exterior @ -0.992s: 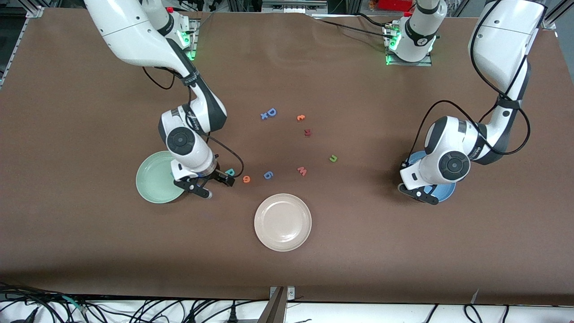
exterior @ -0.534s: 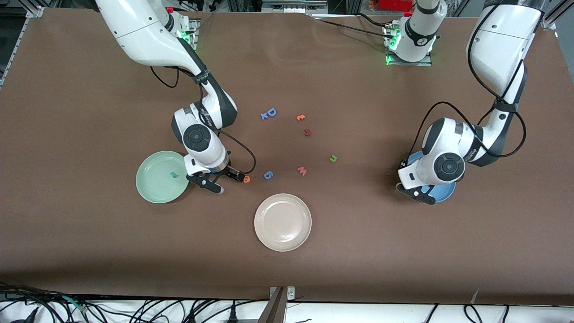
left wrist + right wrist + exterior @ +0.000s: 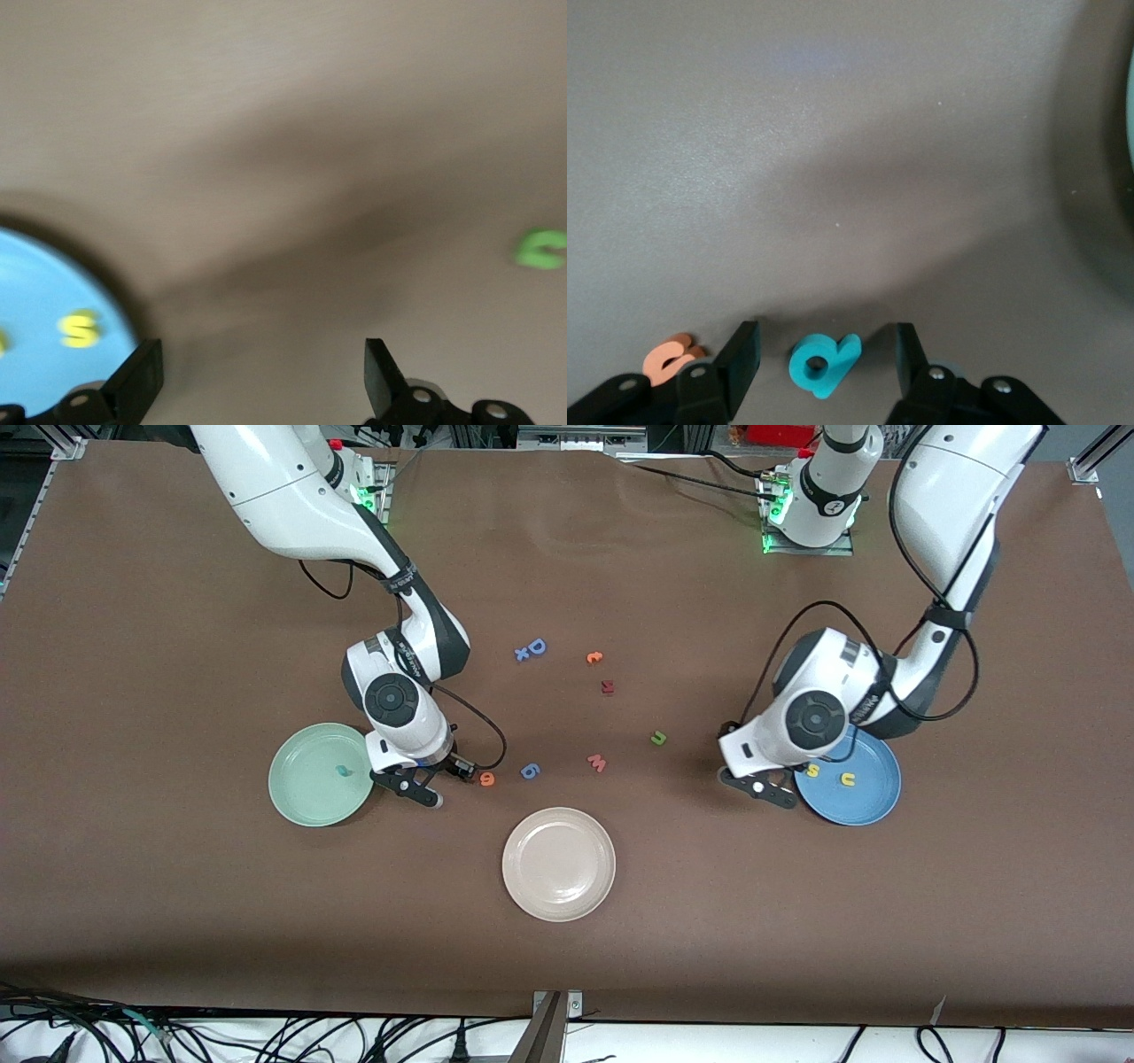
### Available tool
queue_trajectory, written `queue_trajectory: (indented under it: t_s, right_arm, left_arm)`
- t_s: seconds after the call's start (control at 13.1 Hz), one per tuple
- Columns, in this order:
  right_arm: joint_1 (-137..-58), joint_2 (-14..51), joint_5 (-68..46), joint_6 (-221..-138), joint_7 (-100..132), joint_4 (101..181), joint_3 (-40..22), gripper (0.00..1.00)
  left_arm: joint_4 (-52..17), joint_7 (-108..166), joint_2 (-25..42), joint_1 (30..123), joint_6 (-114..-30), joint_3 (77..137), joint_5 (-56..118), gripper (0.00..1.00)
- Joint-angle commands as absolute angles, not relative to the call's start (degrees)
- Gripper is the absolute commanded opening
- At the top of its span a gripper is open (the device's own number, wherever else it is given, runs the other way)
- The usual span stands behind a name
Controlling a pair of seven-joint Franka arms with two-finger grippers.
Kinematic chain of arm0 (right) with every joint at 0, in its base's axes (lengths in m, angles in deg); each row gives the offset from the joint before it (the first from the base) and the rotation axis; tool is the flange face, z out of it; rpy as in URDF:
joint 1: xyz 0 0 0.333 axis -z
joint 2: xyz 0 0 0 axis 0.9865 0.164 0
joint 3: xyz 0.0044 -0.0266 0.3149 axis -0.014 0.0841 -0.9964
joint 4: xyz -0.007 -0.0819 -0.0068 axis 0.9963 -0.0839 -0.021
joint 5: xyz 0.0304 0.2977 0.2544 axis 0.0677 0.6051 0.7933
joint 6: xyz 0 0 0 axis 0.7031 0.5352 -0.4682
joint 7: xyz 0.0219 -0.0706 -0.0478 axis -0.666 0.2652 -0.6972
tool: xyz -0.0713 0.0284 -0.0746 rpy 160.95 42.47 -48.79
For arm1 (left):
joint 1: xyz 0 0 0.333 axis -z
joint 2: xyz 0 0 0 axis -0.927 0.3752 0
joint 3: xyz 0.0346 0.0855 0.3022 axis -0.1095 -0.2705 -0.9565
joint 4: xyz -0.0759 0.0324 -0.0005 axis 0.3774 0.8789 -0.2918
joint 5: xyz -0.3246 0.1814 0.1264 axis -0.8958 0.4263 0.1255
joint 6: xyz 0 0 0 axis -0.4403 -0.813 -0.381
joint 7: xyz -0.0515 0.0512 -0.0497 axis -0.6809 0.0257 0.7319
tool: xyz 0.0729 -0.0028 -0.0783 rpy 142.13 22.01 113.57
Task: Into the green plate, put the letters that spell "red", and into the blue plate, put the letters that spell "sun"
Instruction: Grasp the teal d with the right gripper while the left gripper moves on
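My right gripper (image 3: 822, 359) is low over the table beside the green plate (image 3: 301, 788). It is open, with one finger on each side of the teal "d" (image 3: 822, 363) and a gap at both. The orange "e" (image 3: 486, 779) lies just outside one finger. A small teal "r" (image 3: 340, 770) rests in the green plate. The yellow "s" (image 3: 812, 771) and yellow "u" (image 3: 848, 779) lie in the blue plate (image 3: 873, 797). My left gripper (image 3: 757, 786) is open and empty over bare table beside the blue plate. The olive "n" (image 3: 657, 738) lies toward mid-table.
A beige plate (image 3: 558, 864) sits nearest the front camera. Loose on mid-table are a blue "6" (image 3: 530, 771), a pink "w" (image 3: 597, 763), a dark red letter (image 3: 608, 686), an orange letter (image 3: 594, 657) and a blue "D" (image 3: 536, 646) with a small "x".
The left gripper opened and swung off the blue plate toward mid-table, uncovering the yellow "s" and "u". The right gripper moved from the green plate's edge to straddle the teal "d", its fingers narrowing.
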State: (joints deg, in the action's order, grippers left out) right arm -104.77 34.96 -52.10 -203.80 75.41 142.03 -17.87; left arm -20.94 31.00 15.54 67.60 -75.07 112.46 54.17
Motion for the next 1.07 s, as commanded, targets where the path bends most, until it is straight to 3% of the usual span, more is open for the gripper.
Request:
queue_trajectory:
  t_s: [0.0,0.46,0.99]
  right_arm:
    - [-105.08,35.80,-51.45,-203.61,75.73,140.75,-18.16,0.56]
    - [-105.08,35.80,-51.36,-203.61,75.65,140.75,-18.52,0.48]
    - [-104.91,35.98,-51.45,-203.61,75.47,140.75,-18.52,0.32]
  left_arm:
    - [-20.64,37.38,15.64,71.19,-75.60,114.25,55.68,1.00]
    - [-21.51,45.39,21.00,76.67,-86.94,113.90,55.86,1.00]
    - [-21.51,53.75,23.02,78.25,-88.09,114.16,65.26,1.00]
